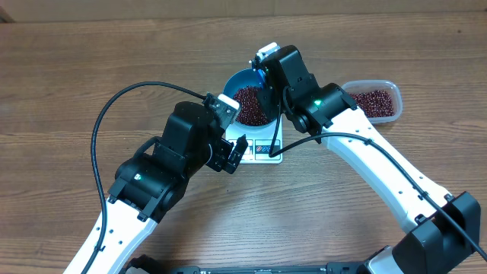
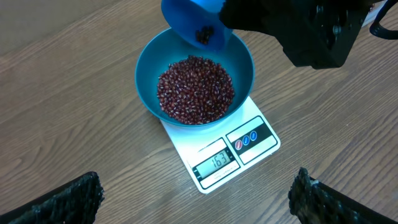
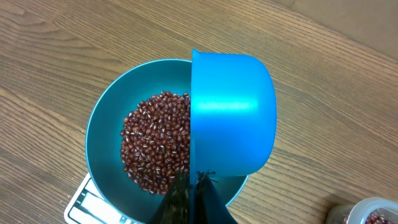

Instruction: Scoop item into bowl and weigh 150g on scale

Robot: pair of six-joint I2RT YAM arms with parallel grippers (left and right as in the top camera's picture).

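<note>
The blue bowl (image 1: 237,82) (image 2: 146,87) (image 3: 99,143) stands on the white scale (image 1: 265,146) (image 2: 249,140), and the scale's display reads 163. A heap of red-brown beans (image 1: 251,105) (image 2: 196,90) (image 3: 155,143) fills the bowl's bottom. My right gripper (image 1: 268,70) (image 3: 193,180) is shut on the handle of a small blue scoop (image 2: 189,22) (image 3: 233,115). It holds the scoop tipped on its side over the bowl's far rim, with a few beans (image 2: 204,34) still inside. My left gripper (image 1: 230,154) (image 2: 193,202) hangs open over the scale's left edge, with nothing between its fingers.
A clear plastic tub (image 1: 392,87) (image 3: 373,214) with more beans (image 1: 374,103) sits on the wooden table to the right of the bowl, behind the right arm. Both arms reach in from the near edge and meet around the scale.
</note>
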